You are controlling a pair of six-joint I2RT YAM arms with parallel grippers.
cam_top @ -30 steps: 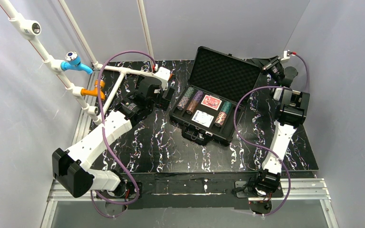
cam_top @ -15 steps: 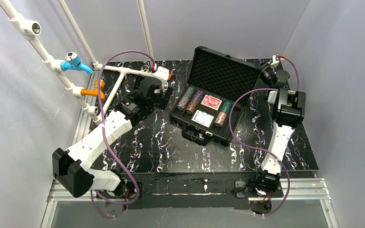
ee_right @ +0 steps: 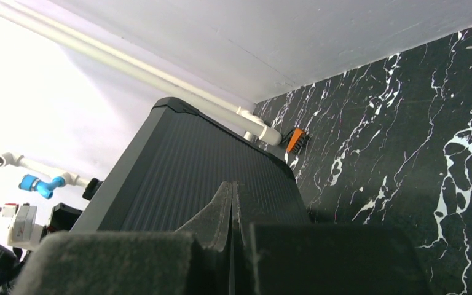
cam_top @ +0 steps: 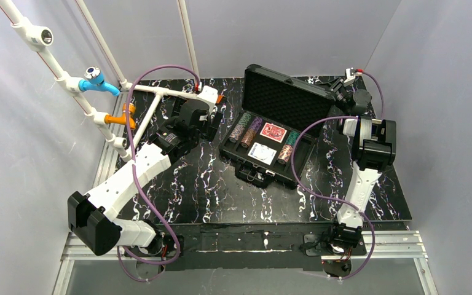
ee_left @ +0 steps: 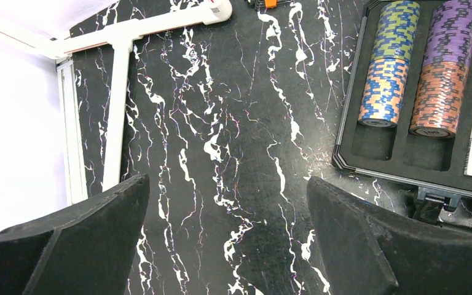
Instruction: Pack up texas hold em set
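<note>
Starting left of the briefcase (cam_top: pixel 275 174), your left gripper (ee_left: pixel 226 184) hangs with its black padded fingers (ee_left: pixel 86 236) spread wide, holding nothing, over the marbled tabletop (ee_left: pixel 221 92), with open room up to the case's rim. Inside the case, striped poker chips (cam_top: pixel 246 129) lie in two left grooves and one right, flanking a red-backed deck (cam_top: pixel 273 132) and a pale-faced deck (cam_top: pixel 262 152). Egg-crate foam lines the raised lid (cam_top: pixel 286 98). Behind the lid, your right gripper (ee_right: pixel 230 187) is pinched closed on nothing, tips at its ribbed shell.
</note>
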